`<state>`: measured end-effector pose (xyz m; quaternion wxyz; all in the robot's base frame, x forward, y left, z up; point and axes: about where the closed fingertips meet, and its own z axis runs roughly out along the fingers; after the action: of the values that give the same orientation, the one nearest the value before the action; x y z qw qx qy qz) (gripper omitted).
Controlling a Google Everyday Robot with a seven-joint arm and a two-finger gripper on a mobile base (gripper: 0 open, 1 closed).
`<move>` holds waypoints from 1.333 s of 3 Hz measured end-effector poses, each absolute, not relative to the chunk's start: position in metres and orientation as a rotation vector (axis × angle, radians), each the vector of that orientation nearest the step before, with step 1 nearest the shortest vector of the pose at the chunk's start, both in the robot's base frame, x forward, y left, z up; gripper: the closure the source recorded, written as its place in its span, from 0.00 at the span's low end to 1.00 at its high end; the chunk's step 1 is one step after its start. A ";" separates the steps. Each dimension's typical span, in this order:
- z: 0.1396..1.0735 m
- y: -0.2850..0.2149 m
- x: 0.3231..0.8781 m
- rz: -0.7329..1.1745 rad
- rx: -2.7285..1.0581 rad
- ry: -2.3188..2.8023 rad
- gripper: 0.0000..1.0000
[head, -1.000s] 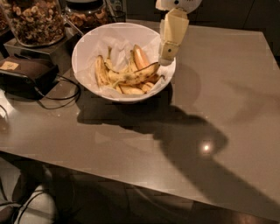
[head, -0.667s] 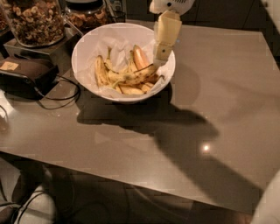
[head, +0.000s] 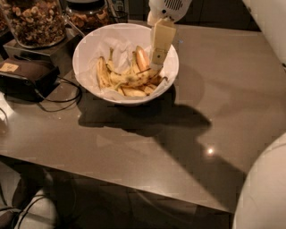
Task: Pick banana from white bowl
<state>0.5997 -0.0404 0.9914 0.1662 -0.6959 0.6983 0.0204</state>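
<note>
The white bowl (head: 87, 49) stands at the back left of the brown table. Several bananas lie in it. The long curved speckled banana (head: 134, 80) lies across the middle, with its dark end toward the right rim. Shorter plain bananas (head: 102, 72) lie to its left, and a pinkish-orange piece (head: 142, 58) lies behind it. My gripper (head: 157, 62) hangs from above at the bowl's right side. Its cream tip points down, just above the right part of the speckled banana. I cannot tell whether it touches the banana.
Two glass jars of nuts (head: 33, 20) (head: 89, 13) stand behind the bowl on the left. A black device (head: 24, 76) with a cable (head: 62, 96) lies left of the bowl. My white body (head: 263, 188) fills the lower right corner. The table's front edge (head: 134, 172) runs across the foreground.
The gripper has moved left and down, from the bowl's right rim to over the bananas. My white body has come into view at the right.
</note>
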 end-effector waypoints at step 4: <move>0.957 -0.027 0.601 0.012 -2.096 2.007 0.37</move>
<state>0.6012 -0.0265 0.9567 0.1196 -0.7170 0.6868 0.0040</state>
